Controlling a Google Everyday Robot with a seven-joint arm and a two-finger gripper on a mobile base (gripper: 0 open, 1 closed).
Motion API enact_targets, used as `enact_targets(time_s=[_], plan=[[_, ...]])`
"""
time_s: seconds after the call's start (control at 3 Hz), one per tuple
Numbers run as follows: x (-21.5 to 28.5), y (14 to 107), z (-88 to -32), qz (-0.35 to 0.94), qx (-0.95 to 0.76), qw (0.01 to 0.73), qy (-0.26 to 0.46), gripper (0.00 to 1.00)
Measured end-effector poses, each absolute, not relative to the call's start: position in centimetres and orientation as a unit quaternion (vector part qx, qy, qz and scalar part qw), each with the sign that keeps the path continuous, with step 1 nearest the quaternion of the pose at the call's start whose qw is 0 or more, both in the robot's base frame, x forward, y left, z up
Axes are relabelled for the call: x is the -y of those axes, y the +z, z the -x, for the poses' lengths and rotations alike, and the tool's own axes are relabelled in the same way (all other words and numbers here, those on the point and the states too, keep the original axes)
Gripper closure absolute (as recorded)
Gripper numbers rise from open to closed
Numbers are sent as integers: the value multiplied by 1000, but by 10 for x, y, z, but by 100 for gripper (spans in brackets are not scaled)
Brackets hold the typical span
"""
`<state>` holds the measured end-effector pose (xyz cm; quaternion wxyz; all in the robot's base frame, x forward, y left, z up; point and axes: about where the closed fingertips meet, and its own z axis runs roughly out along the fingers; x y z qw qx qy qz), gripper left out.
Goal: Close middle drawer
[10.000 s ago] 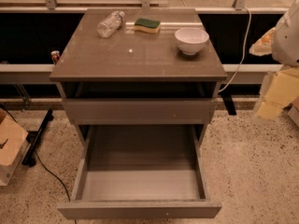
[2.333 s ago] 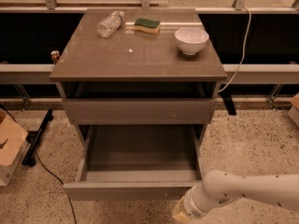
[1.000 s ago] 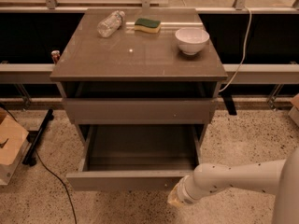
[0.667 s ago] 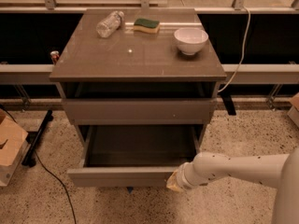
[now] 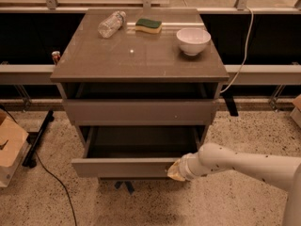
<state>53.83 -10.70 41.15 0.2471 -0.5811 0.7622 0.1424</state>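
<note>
Your gripper (image 5: 176,171), a pale yellowish tip on a white cuff, sits low at the right end of the flat front of the middle drawer (image 5: 122,167), touching it or just beside it. You cannot tell from this view whether the gripper is released or clenched. Behind it your white, dark-flecked arm (image 5: 244,166) reaches in from the right edge, running just above the floor.

The middle drawer, wide, shallow and grey-brown, stands partly pulled out of the cabinet. Its plain grey inside shows as a dark strip between its front and the taller upper drawer front (image 5: 141,112) above. That upper front also stands slightly forward of the cabinet body, with a shadowed gap under the top.

On the grey-brown cabinet top (image 5: 141,62) you have three things towards the back. A clear plastic bottle (image 5: 111,23) lies on its side at the left. A green-and-yellow sponge (image 5: 148,25) lies just right of it. A white round bowl (image 5: 193,40) stands upright near the right edge, apart from the sponge.

The cabinet rests on a speckled terrazzo floor (image 5: 244,131). A brown cardboard box (image 5: 10,147) sits at the far left, and a black cable (image 5: 52,179) trails across the floor beside it. A white cord (image 5: 242,51) hangs down behind the cabinet's right side.
</note>
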Motion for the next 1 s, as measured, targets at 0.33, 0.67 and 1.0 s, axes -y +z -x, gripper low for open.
enact_targets(time_s=[0.33, 0.67, 1.0], plan=[[111, 417, -570, 578, -752, 278, 150, 75], [111, 417, -570, 578, -752, 278, 150, 51], [111, 416, -593, 572, -748, 296, 158, 28]])
